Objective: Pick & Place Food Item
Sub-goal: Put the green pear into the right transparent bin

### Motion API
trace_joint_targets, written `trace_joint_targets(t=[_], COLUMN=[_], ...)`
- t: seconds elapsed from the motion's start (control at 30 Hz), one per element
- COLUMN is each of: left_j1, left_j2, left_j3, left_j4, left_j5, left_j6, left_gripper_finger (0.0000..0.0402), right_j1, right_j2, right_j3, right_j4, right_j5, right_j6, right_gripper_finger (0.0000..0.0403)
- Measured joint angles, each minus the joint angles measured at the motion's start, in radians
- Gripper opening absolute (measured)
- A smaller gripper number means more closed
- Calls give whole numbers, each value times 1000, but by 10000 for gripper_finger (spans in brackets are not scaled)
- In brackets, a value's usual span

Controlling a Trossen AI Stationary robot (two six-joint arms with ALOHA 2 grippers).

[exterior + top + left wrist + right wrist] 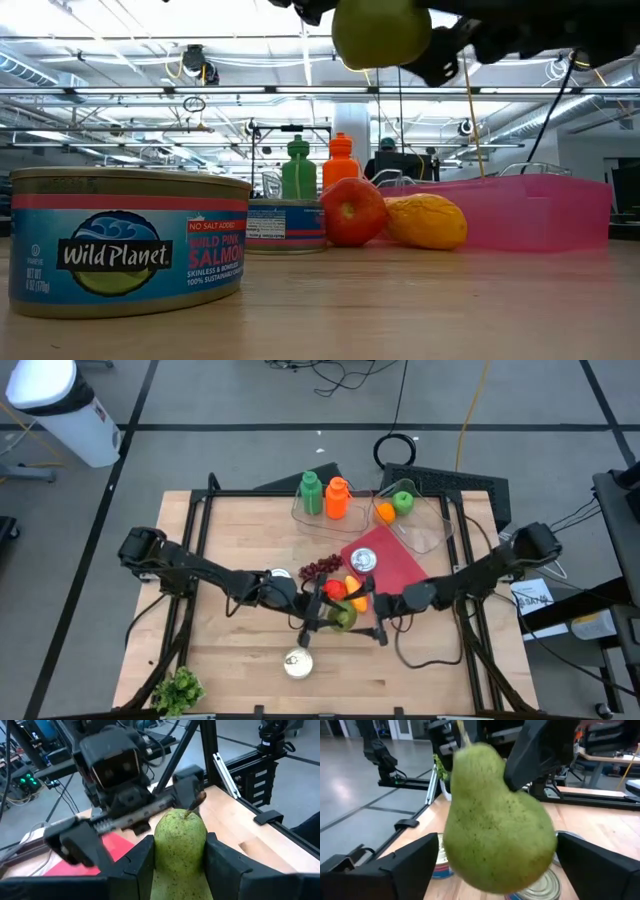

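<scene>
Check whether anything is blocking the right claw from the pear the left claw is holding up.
Nothing visible is in the way. The left claw is shut on the pear above the table, and the right claw is open with a finger on either side of the fruit.

Bright, even overhead light (ceiling strips glare in the low view); the pear blurs at close range.

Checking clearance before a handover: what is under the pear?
The pear hangs in the left gripper above the table, nothing touching its underside. The right gripper stands open around it. The tabletop directly below is hidden from overhead.
</scene>
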Motion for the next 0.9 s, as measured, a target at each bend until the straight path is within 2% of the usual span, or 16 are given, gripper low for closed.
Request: trace_joint_targets(t=[0.2,0.27,0.37,0.57,0.63,0.77,0.9], left_j1=[1,2,-4,-15,-16,-32,-51], left_j2=[0,0,0,0,-8,-67,-128], left_j3=[0,0,0,3,3,0,2], left_j4=[19,15,17,25,20,-2,0], left_j5=[4,2,-6,-60,-79,-155,-228], left_j6=[4,1,5,-19,-49,-121,-153], left_gripper_finger=[145,145,145,147,190,305,381], right_j1=[0,0,3,14,14,-2,-18], right_j2=[109,119,119,103,89,86,88], right_j3=[92,101,102,102,102,104,102], right_j4=[6,2,2,-4,-31,-79,-104], right_j5=[26,46,51,51,59,53,54], right_j6=[-86,-106,-136,-121,-112,-43,-20], right_gripper_finger=[398,386,348,345,345,345,345])
